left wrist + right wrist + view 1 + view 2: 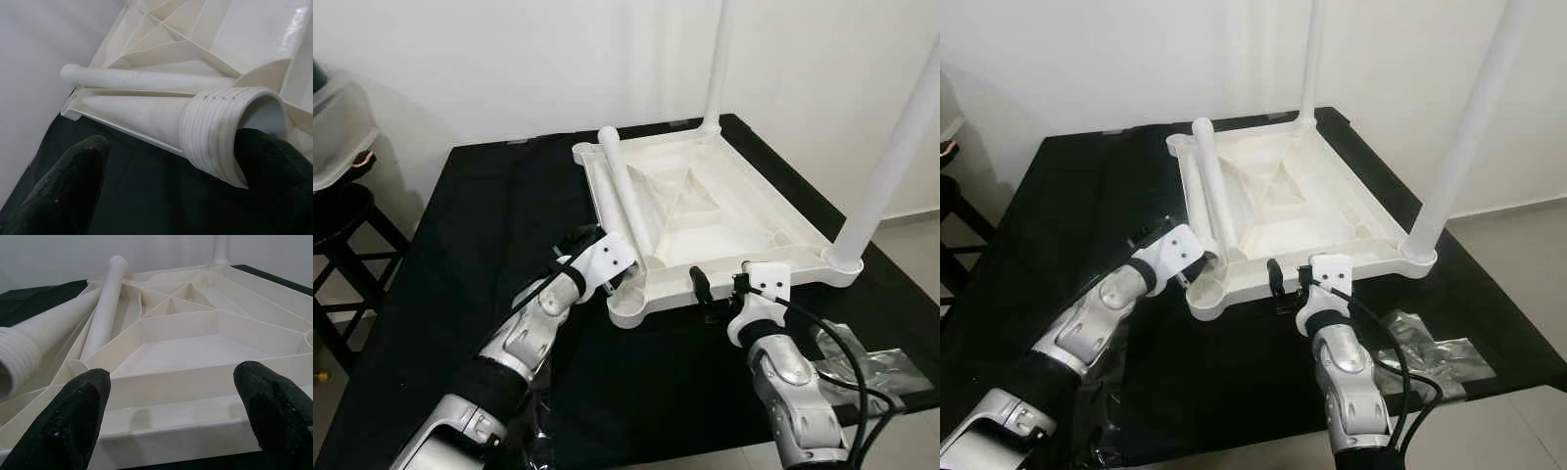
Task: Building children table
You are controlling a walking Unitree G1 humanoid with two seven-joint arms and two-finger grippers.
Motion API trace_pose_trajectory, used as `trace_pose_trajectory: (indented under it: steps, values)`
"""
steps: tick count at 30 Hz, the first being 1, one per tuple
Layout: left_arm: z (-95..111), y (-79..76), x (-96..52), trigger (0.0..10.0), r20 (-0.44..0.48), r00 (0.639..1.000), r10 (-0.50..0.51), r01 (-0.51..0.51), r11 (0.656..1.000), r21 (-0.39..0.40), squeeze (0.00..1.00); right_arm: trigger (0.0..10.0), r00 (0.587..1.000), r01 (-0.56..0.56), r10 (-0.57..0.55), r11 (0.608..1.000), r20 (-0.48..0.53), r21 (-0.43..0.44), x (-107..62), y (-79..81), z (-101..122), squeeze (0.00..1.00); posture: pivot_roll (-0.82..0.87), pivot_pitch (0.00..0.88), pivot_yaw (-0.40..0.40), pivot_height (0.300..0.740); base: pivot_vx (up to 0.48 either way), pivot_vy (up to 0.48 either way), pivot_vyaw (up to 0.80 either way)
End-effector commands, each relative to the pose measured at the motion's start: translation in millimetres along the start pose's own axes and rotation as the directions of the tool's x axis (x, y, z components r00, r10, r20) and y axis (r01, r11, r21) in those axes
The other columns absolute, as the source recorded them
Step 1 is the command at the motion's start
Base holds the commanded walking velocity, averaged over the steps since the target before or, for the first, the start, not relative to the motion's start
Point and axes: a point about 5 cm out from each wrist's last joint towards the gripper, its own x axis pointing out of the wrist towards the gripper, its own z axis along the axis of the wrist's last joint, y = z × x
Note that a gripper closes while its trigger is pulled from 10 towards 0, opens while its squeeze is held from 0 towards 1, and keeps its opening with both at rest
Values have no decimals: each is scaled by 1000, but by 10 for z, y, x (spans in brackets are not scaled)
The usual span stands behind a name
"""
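The white plastic tabletop point(724, 211) lies upside down on the black table point(460, 245). Two white legs stand upright in its right corners, one far point(717, 69) and one near point(891, 166). Two loose legs point(622, 186) lie along its left side. My left gripper point(619, 276) is at the near-left corner, open. The threaded end point(220, 132) of one loose leg sits between its fingers and touches one fingertip point(274, 161). My right gripper point(720, 284) is open at the tabletop's near rim point(186, 391), with nothing held.
A dark stool point(342, 225) with a clear plastic tub on it stands at the left. Crumpled clear plastic wrap point(871, 362) lies on the table's near right. A white wall runs behind, and tiled floor point(920, 245) shows at the right.
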Motion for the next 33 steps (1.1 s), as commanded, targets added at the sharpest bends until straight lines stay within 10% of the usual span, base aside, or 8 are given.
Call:
trace_pose_trajectory:
  steps: [1,23,25,26,33]
  values:
    - [-41,-28,17,10000,-34,999,-4,4,1000,5,0,10000,1000,-10,10,1000,-15,5,-6,39,-22,0,-27,80,73,740,0,0,0]
    - [51,-200,352,10000,-156,984,90,-98,994,-44,0,10000,1000,2,-2,1000,-15,-15,5,38,-13,0,-54,77,79,740,0,0,0]
    - [57,-176,361,8941,-155,982,110,-116,993,-30,0,10000,1000,2,-2,1000,-15,-15,5,38,-12,0,-54,77,79,740,0,0,0]
    - [56,-140,366,0,-155,979,136,-139,990,-8,0,10000,1000,3,-3,1000,-15,-16,4,40,-13,0,-58,77,80,740,0,0,0]
    - [38,-42,385,0,-157,964,212,-209,977,38,0,10000,1000,3,-3,1000,-15,-16,4,46,-12,0,-59,76,80,740,0,0,0]
